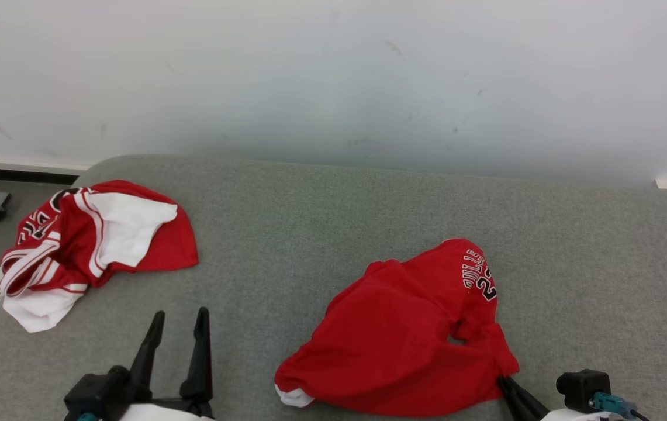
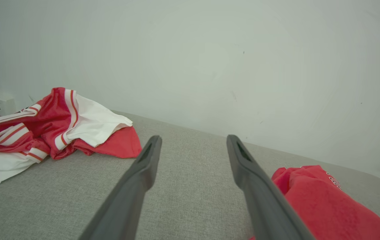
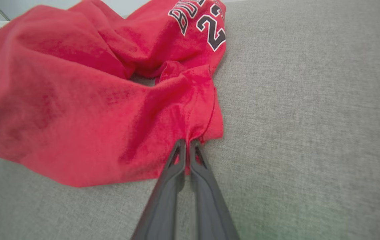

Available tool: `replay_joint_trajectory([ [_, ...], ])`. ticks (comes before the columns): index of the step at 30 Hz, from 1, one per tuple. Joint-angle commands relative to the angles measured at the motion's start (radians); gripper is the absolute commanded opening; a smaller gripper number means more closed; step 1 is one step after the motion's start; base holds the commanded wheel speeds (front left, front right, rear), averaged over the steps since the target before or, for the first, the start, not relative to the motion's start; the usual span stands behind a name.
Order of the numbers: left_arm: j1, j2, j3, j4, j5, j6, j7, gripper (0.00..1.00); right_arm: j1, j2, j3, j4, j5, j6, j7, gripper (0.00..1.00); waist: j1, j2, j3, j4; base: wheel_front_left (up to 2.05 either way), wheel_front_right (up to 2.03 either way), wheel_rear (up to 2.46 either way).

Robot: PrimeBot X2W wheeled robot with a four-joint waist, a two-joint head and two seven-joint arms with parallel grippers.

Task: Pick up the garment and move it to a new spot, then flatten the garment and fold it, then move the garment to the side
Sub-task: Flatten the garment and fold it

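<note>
My right tool is pinched shut on the red garment's near corner; it spreads away leftward, toward my open, empty left tool.

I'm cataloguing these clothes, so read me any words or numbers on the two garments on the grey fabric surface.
"BULLS": arched black letters on the crumpled plain red jersey, last letter creased.
"2" then a second digit lost in a fold: just below those letters.
Red-and-white striped jersey: black digits, folded, unreadable.
</note>
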Motion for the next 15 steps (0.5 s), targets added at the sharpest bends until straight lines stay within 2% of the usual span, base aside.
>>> replay_joint_trajectory([
  [1,-0.007,0.004,0.004,0.000,0.007,-0.003,0.000,1.00,-0.015,-0.006,0.010,0.006,0.011,-0.002,-0.012,0.00,0.0000,0.0000,0.001,-0.002,0.00,0.00,0.00],
  [8,0.002,0.004,0.008,-0.006,0.004,0.005,0.000,1.00,-0.024,-0.049,0.039,-0.043,0.080,-0.002,-0.059,0.00,0.0000,0.0000,-0.006,-0.024,0.00,0.00,0.00],
  [15,0.018,0.004,0.005,-0.013,-0.008,0.011,0.000,1.00,0.006,-0.171,0.014,-0.250,0.163,-0.002,0.037,0.00,0.0000,0.0000,-0.021,-0.050,0.00,0.00,0.00],
])
